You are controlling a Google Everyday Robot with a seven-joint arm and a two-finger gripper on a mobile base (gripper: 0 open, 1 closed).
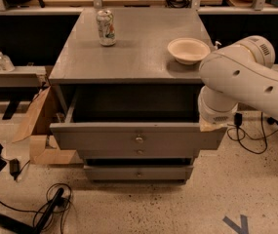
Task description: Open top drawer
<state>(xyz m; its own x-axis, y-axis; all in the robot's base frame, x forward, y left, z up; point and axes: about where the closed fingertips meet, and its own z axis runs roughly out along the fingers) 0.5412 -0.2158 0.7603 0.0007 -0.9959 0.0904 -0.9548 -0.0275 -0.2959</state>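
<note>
The grey cabinet's top drawer stands pulled out toward me, and its dark inside shows behind the wide front panel. Its small brass knob is at the centre of the panel. My white arm reaches in from the right and bends down to the drawer's right front corner. My gripper is at that corner, mostly hidden under the arm's wrist. Two narrower grey drawer fronts sit below, the bottom one slightly open.
A drink can and a cream bowl stand on the cabinet top. Cardboard leans at the cabinet's left. Cables lie on the floor at the front left. Shelving runs behind and to both sides.
</note>
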